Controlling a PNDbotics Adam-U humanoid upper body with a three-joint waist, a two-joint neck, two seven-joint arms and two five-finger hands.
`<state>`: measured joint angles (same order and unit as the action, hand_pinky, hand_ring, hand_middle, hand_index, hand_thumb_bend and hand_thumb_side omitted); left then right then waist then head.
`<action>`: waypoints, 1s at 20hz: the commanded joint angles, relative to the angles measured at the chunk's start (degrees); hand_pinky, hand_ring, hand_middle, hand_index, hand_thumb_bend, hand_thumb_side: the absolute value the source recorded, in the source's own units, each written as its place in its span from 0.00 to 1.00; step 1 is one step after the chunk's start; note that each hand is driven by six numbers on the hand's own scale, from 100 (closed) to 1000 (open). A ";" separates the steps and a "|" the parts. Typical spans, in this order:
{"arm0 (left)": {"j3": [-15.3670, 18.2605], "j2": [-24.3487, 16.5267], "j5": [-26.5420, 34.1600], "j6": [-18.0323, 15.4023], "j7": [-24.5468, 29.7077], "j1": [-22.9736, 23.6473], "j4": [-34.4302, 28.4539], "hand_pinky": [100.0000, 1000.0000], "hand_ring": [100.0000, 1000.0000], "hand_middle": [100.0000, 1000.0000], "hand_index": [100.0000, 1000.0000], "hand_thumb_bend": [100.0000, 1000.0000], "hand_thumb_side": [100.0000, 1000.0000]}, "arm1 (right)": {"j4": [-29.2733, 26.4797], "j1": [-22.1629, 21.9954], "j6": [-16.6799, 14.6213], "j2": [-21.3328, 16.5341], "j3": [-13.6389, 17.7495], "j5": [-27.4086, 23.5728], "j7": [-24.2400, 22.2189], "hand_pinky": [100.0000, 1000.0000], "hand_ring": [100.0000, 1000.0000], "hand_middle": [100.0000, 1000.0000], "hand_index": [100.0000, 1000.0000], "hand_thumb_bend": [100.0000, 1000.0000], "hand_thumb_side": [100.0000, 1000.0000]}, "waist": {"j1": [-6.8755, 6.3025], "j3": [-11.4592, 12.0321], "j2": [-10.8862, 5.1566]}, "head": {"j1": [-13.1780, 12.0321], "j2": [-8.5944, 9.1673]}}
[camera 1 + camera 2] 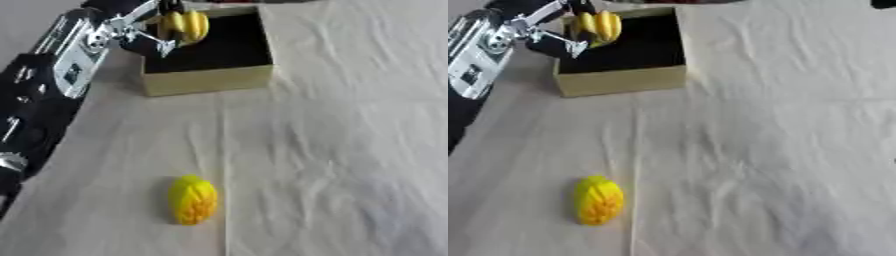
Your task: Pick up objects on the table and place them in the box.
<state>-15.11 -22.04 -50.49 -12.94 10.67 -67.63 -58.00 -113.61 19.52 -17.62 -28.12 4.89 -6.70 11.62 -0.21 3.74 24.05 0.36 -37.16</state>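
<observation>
The left hand [162, 27] is gripping a yellow toy croissant [186, 25] over the box [207, 80], fingers curled round it. A yellow ridged object [192, 200] is lying on the worktop [332, 150], well apart.

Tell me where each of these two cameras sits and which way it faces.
Left eye view: in the head, looking down at the table; the left arm enters from the left, its left hand holding a toy croissant over the box.
Right eye view: beside it, facing the same way; the scene sits further left.
Both share the box, toy croissant and a yellow ridged object; the right hand shows in neither.
</observation>
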 commanded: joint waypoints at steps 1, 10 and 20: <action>1.54 -0.25 -2.52 0.60 -1.74 -1.63 0.93 0.77 0.81 0.74 0.84 0.15 0.13 | -0.98 0.06 0.19 -0.53 0.32 -0.59 -0.02 0.84 0.61 0.67 0.76 0.00 0.51 | 0.04 -0.14 -1.12 | 0.09 0.73; 2.21 -0.25 -7.49 4.52 -6.97 -1.61 -0.21 0.88 0.97 0.88 0.93 0.35 0.50 | -0.98 -0.33 0.48 -0.22 0.28 -0.68 -0.10 0.84 0.61 0.67 0.76 0.00 0.52 | 0.05 -0.06 -1.21 | 0.37 0.53; -3.18 -9.04 6.62 4.48 -2.42 3.67 -27.01 0.83 0.88 0.80 0.87 0.22 0.34 | -0.98 -1.73 0.51 -1.05 0.96 0.13 0.69 0.84 0.61 0.67 0.76 0.00 0.52 | -0.71 1.41 -1.62 | 1.89 -0.81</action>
<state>-17.29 -27.46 -47.04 -8.24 6.84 -63.27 -78.60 -113.61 17.55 -17.06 -27.54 5.14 -6.97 11.99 -1.02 5.22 24.11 1.76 -37.77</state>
